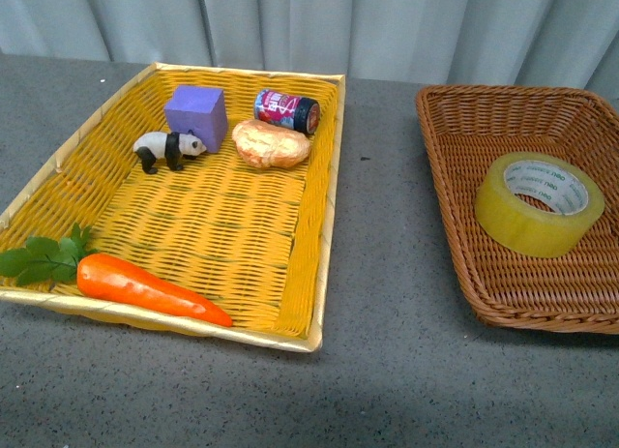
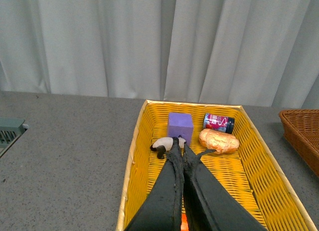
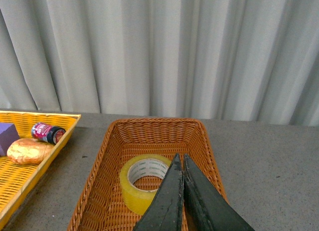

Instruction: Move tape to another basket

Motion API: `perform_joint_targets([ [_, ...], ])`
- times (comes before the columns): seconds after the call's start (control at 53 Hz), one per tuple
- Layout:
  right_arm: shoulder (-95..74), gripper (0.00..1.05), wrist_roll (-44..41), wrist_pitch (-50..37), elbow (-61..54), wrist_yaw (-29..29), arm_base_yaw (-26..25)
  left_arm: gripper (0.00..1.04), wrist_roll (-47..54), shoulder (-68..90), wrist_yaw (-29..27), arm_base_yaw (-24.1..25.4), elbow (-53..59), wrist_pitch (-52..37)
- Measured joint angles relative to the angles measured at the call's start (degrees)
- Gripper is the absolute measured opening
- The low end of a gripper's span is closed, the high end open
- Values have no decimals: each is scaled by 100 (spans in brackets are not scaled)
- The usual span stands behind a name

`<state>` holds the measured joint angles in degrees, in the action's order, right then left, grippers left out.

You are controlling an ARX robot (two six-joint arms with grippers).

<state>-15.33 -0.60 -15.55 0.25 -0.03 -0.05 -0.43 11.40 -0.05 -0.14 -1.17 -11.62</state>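
Note:
The tape [image 1: 539, 203], a wide yellowish roll with a white printed core, lies flat in the brown wicker basket [image 1: 455, 129] at the right. It also shows in the right wrist view [image 3: 141, 182], inside that basket [image 3: 99, 176]. My right gripper [image 3: 180, 158] is shut and empty, above the basket beside the roll. My left gripper [image 2: 179, 143] is shut and empty, above the yellow basket [image 2: 134, 156] close to the panda. Neither arm shows in the front view.
The yellow basket [image 1: 309, 254] at the left holds a purple cube [image 1: 196, 114], a toy panda [image 1: 167, 148], a bread piece [image 1: 272, 143], a small can [image 1: 286, 110] and a carrot [image 1: 145, 286]. Grey tabletop [image 1: 387, 274] lies between the baskets. A curtain hangs behind.

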Motion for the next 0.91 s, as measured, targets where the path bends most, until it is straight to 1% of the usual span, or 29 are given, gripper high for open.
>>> perform_joint_targets([
  [0.113, 195, 1, 0, 195, 0, 0, 0, 4, 0, -153, 2, 0, 0, 155],
  [0.208, 334, 1, 0, 337, 0, 0, 0, 4, 0, -813, 4, 0, -2, 1012],
  [0.245, 402, 1, 0, 407, 0, 0, 0, 4, 0, -1047, 7, 0, -2, 1117],
  [0.358, 601, 1, 0, 592, 0, -2, 0, 4, 0, -1106, 4, 0, -2, 1147],
  [0.434, 1137, 1, 0, 1335, 4, -9, 0, 4, 0, -1108, 7, 0, -2, 1150],
  [0.472, 1344, 1, 0, 1510, 4, -2, 0, 4, 0, -1110, 4, 0, -2, 1150],
  [0.774, 1508, 1, 0, 1545, 4, -4, 0, 4, 0, -1117, 7, 0, -2, 1152],
  [0.811, 1510, 1, -4, 1545, 4, -7, 0, 9, -2, -1117, 4, 0, -2, 1152],
  [0.849, 1512, 6, -2, 1545, 4, -7, 0, 14, 0, -1117, 4, 0, -2, 1152],
  [0.906, 1512, 16, -2, 1545, 4, -4, 0, 25, 0, -1117, 4, 0, -2, 1152],
])
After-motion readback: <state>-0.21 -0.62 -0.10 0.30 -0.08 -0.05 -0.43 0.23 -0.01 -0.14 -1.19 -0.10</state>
